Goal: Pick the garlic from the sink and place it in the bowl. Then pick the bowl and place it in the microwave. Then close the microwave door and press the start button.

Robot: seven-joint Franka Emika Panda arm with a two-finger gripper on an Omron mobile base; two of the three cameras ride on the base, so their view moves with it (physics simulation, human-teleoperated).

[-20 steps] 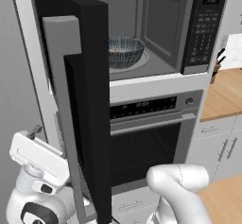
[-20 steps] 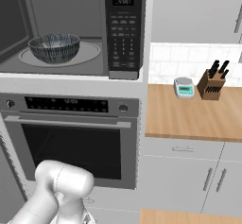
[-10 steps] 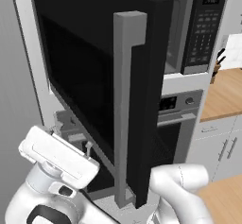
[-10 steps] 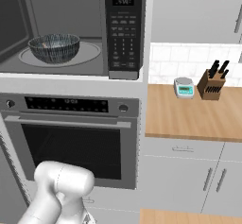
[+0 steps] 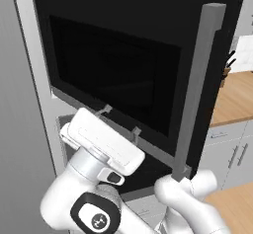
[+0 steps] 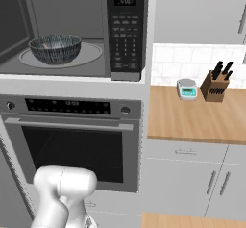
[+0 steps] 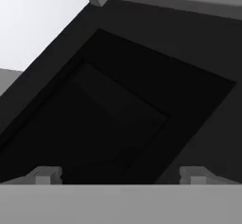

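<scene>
Kitchen wall unit: dark ribbed bowl sits inside black built-in microwave. Spread gripper presses wide black windowed door, half-swung. Risk: fingertips sliding off its lower edge.

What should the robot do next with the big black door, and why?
Probably keep pushing the wide black microwave door toward shut. The open two-finger gripper sits against the door's lower face, the dark ribbed bowl already rests inside the black built-in microwave, and the cavity is not yet closed, so start can't be pressed.
</scene>
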